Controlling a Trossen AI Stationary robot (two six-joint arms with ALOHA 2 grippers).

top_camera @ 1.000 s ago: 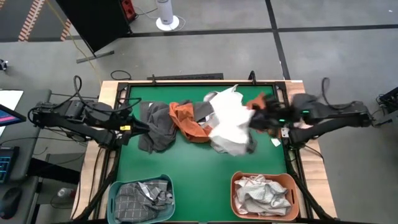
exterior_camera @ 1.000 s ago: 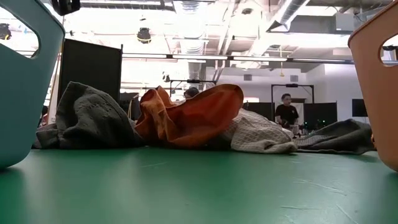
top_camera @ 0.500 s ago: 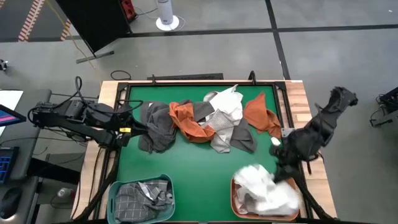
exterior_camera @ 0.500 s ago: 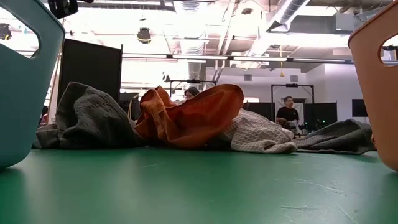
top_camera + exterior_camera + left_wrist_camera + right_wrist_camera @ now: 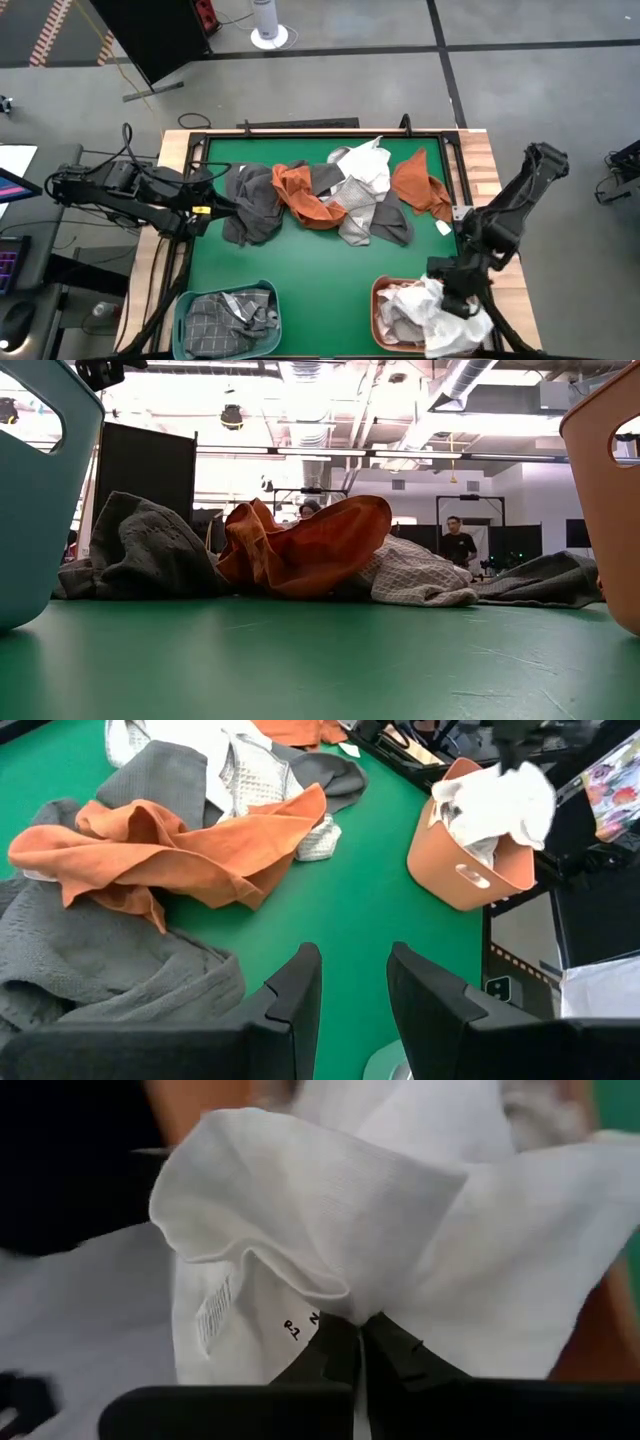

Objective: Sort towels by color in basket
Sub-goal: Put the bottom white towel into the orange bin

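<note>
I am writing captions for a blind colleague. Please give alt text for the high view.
The right gripper holds a white towel over the orange basket. Grey, orange and white towels lie piled on the green table; the left gripper waits beside them.

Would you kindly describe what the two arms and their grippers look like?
Both are dark, jointed arms. The left gripper has two broad, flat black fingers, and that arm carries a small yellow mark. The right gripper has slim black fingers; black cables trail from each arm.
</note>
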